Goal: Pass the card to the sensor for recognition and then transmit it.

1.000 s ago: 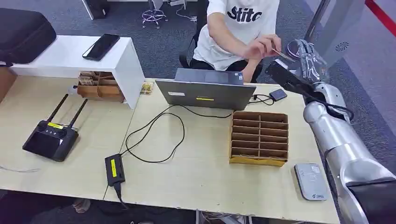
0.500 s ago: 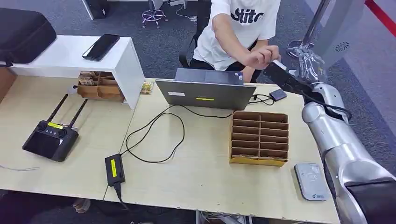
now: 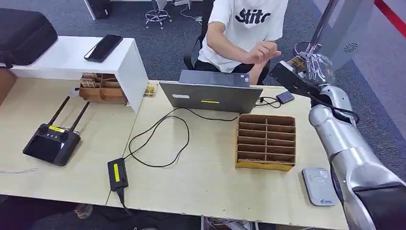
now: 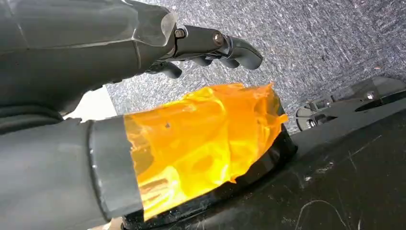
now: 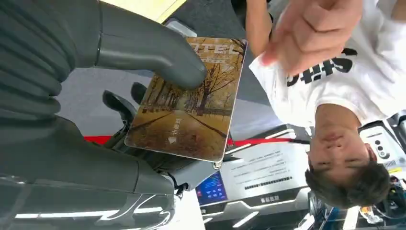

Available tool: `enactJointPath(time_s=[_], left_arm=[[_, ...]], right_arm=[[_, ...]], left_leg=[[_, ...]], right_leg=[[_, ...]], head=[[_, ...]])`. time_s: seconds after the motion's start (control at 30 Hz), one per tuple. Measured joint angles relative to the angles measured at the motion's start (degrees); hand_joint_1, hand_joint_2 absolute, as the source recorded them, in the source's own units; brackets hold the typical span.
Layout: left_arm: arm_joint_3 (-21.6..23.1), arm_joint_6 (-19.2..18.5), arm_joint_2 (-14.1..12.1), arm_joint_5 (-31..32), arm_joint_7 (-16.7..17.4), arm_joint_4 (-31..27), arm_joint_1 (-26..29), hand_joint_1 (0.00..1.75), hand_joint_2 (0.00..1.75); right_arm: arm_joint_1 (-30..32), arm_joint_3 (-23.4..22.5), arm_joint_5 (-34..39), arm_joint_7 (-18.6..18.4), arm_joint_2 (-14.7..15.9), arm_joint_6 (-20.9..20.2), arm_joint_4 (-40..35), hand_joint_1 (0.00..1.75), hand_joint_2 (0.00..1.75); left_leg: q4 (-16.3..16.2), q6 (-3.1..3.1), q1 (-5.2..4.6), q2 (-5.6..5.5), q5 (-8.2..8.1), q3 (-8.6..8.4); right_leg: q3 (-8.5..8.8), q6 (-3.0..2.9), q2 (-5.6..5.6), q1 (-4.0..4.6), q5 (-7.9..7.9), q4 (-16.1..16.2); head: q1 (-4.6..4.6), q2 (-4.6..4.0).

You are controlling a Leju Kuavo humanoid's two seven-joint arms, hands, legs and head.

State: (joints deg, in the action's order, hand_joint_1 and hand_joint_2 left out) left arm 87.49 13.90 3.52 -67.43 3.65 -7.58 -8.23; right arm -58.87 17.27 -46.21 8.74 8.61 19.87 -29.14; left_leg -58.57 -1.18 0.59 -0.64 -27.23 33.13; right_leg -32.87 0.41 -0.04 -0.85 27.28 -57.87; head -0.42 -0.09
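Note:
A brown hotel card (image 5: 191,103) with an autumn-tree picture sits in my right hand (image 5: 95,86), pinned under the thumb (image 5: 143,48). In the head view my right hand (image 3: 314,65) is raised beyond the table's far right corner, with the card (image 3: 298,63) at its fingers. The person's hand (image 3: 261,51) hovers just left of it, apart from the card. The grey card sensor (image 3: 320,186) lies flat at the table's front right edge, far below my right hand. My left hand (image 4: 143,96) hangs over grey carpet holding nothing, its thumb wrapped in orange tape.
An open laptop (image 3: 210,96) stands at the table's far edge before the seated person (image 3: 244,28). A cardboard divider box (image 3: 265,141) sits between laptop and sensor. Cables and a black adapter (image 3: 117,173) cross the middle. A remote controller (image 3: 50,141) lies left, beside a white shelf (image 3: 72,57).
The person has let go of the card and drawn their hand back to the left. My right hand now holds the card under its thumb, staying almost in place.

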Motion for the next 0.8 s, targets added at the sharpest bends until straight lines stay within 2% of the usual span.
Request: enactJointPath(time_s=[0.2, 0.27, 0.4, 0.47, 0.57, 0.67, 0.8], left_arm=[[0.0, 0.0, 0.0, 0.0, 0.0, 0.0, 0.0, 0.0, 0.0], [0.0, 0.0, 0.0, 0.0, 0.0, 0.0, 0.0, 0.0, 0.0], [0.0, 0.2, 0.0, -0.6, -0.4, 0.0, 0.0, 0.0, 0.0], [0.0, 0.3, 0.0, -0.8, -0.7, 0.0, 0.1, 0.0, 0.0], [0.0, 0.4, 0.0, -1.5, -0.9, 0.0, 0.3, 0.0, 0.0], [0.0, 0.7, 0.0, -2.2, -1.1, 0.0, 0.6, 0.0, 0.0], [0.0, 1.0, 0.0, -3.0, -1.7, 0.0, 0.8, 0.0, 0.0]], right_arm=[[0.0, -0.1, 0.0, 0.0, 0.0, -0.2, 0.0, 1.64, 1.75], [0.0, -0.2, 0.1, 0.1, 0.0, -0.1, 0.0, 1.75, 1.75], [0.9, -1.0, 2.6, 3.0, 0.0, 3.0, -1.3, 1.75, 1.75], [2.1, -2.2, 4.2, 4.6, 0.0, 4.3, -3.8, 1.75, 1.75], [4.9, -3.7, 6.4, 5.2, 0.2, 4.0, -9.1, 1.75, 1.75], [9.1, -5.3, 8.3, 5.2, 1.3, 2.8, -16.4, 1.75, 1.75], [16.1, -8.0, 10.5, 7.5, 3.3, 3.4, -24.9, 1.75, 1.75]], left_leg=[[0.0, 0.0, 0.0, 0.0, 0.0, 0.0], [0.0, 0.0, 0.0, 0.0, 0.0, -0.01], [0.0, 0.0, 0.0, 0.0, 0.0, 0.0], [0.0, 0.0, 0.0, 0.0, 0.0, 0.0], [0.0, 0.0, 0.0, 0.0, 0.0, 0.0], [0.0, 0.0, 0.0, -0.02, -0.01, 0.01], [0.0, 0.01, 0.0, -0.04, -0.02, 0.04]], right_leg=[[0.0, 0.0, 0.0, 0.0, 0.0, 0.0], [0.0, 0.0, 0.0, 0.0, 0.0, 0.0], [-0.01, 0.0, -0.01, 0.0, 0.0, 0.0], [-0.01, 0.0, 0.0, 0.0, 0.0, 0.0], [-0.03, 0.0, 0.0, 0.0, 0.0, 0.0], [-0.04, 0.0, -0.04, 0.0, 0.01, 0.0], [-0.03, 0.01, -0.05, 0.0, 0.01, 0.0]], head=[[-0.02, 0.0], [0.0, 0.0], [0.0, 0.0], [-0.02, 0.0], [-0.02, 0.0], [0.0, 0.0], [0.0, 0.0]])
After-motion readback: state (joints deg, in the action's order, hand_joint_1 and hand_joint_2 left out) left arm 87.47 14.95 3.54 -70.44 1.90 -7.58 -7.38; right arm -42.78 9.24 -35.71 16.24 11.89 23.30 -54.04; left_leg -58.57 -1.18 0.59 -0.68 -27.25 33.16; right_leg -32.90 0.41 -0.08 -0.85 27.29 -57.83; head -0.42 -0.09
